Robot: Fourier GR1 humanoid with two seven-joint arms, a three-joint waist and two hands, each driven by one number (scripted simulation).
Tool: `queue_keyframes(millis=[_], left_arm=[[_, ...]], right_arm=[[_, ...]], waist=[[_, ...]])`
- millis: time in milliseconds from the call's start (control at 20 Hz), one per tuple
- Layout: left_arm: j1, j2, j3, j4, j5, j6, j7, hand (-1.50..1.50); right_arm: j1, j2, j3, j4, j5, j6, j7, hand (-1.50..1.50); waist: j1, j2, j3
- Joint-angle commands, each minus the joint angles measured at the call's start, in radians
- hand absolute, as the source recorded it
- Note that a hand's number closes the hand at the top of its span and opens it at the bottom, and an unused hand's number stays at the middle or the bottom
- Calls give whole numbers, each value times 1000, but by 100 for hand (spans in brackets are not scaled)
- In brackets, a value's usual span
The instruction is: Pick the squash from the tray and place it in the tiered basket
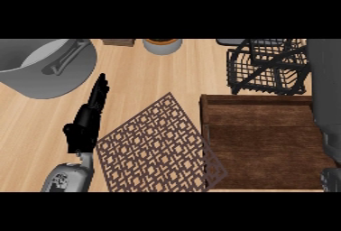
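Counted on the worktop (pixel 160 76): one of each kind, six kinds of thing and one hand.

One brown wooden tray (pixel 266 140) fills the lower right of the frame; one black wire tiered basket (pixel 266 67) stands at the upper right; one brown lattice mat (pixel 156 149) lies at lower centre; one grey pot (pixel 47 67) with a handle on its outer side sits at the upper left; one small round container (pixel 163 45) shows at the top centre, cut by the edge; one wooden item (pixel 118 42) beside it is too cropped to name. One hand (pixel 90 117) shows at the left.
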Motion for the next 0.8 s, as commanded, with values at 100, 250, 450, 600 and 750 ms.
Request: queue_keyframes(millis=[100,250,450,600,750], left_arm=[[7,-1,25,28,13,-4,-26,0],[0,-6,22,26,-2,12,-32,0],[21,13,27,-34,16,-13,15,0],[3,6,34,10,-1,6,-9,0],[61,-12,12,-17,-16,24,-21,0]], right_arm=[[3,-1,-91,-5,-130,-57,-35,-150],[42,-13,-148,-45,-156,-217,-74,-150],[68,-69,-194,-146,-166,-231,13,-150],[148,-55,-248,-279,-219,-213,75,-150],[209,-118,-335,-394,-310,-120,99,-150]], waist=[[-11,4,7],[-13,6,7],[-20,0,7],[-43,-6,7],[-60,-15,7]])
